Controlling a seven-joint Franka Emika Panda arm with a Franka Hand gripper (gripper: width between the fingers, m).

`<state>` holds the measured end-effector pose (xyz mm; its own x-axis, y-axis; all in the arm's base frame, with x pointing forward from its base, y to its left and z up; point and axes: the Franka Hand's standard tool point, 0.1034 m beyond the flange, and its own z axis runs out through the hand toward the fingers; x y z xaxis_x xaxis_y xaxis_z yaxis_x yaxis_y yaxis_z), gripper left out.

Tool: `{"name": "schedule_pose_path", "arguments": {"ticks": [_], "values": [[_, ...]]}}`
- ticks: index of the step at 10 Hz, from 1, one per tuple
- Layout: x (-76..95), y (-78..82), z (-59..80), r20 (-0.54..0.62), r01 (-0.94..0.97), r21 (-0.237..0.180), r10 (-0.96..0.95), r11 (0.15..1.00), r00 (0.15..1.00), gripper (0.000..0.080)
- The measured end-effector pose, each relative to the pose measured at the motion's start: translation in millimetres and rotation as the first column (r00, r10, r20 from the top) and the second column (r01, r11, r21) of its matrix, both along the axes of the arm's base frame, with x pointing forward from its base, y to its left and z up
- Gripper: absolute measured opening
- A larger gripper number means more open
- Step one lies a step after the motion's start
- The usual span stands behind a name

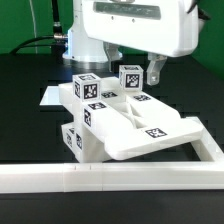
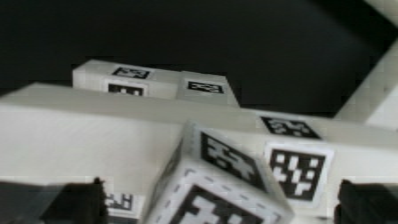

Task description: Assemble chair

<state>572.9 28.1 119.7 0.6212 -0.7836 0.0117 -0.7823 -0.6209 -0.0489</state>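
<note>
The chair (image 1: 125,125) is a cluster of glossy white tagged pieces in mid-table: a tray-like seat (image 1: 150,130) lying tilted, with blocky bars on the exterior view's left. One tagged bar (image 1: 130,78) stands up from the cluster, right under my gripper (image 1: 133,65). In the wrist view the same bar's tagged end (image 2: 240,180) sits tilted between my two dark fingertips (image 2: 80,200), with a gap on each side. The gripper (image 2: 222,202) is open and straddles the bar without touching it. More tagged chair pieces (image 2: 151,82) lie beyond it.
A long white L-shaped rail (image 1: 110,178) runs along the table's front and up the exterior view's right side, close to the chair. The marker board (image 1: 50,97) lies flat behind the chair on the exterior view's left. The table is black.
</note>
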Motion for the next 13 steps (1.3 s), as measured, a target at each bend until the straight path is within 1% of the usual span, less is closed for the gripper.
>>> {"name": "schedule_pose_path", "arguments": {"ticks": [4,6,7,8,10,11,12,13], "values": [[2.1,-1.8,0.7,0.016,-0.24,-0.018,0.24,0.971,0.971,0.0649],[2.0,-2.7,0.5,0.014,-0.377,-0.031,0.378,0.926,0.926,0.0649],[0.3,-3.1,-0.9,0.004,-0.487,-0.048,0.488,0.872,0.873,0.0649],[-1.7,-1.6,-2.7,-0.002,-0.537,-0.053,0.537,0.842,0.843,0.0649],[-5.9,0.7,-6.9,-0.007,-0.652,-0.066,0.653,0.755,0.757,0.0649],[-6.3,0.6,-7.5,-0.016,-0.731,-0.075,0.732,0.678,0.681,0.0649],[-6.2,0.0,-7.5,-0.019,-0.759,-0.076,0.76,0.647,0.65,0.0649],[-5.5,-0.6,-7.0,-0.019,-0.769,-0.078,0.771,0.634,0.637,0.0636]]}}
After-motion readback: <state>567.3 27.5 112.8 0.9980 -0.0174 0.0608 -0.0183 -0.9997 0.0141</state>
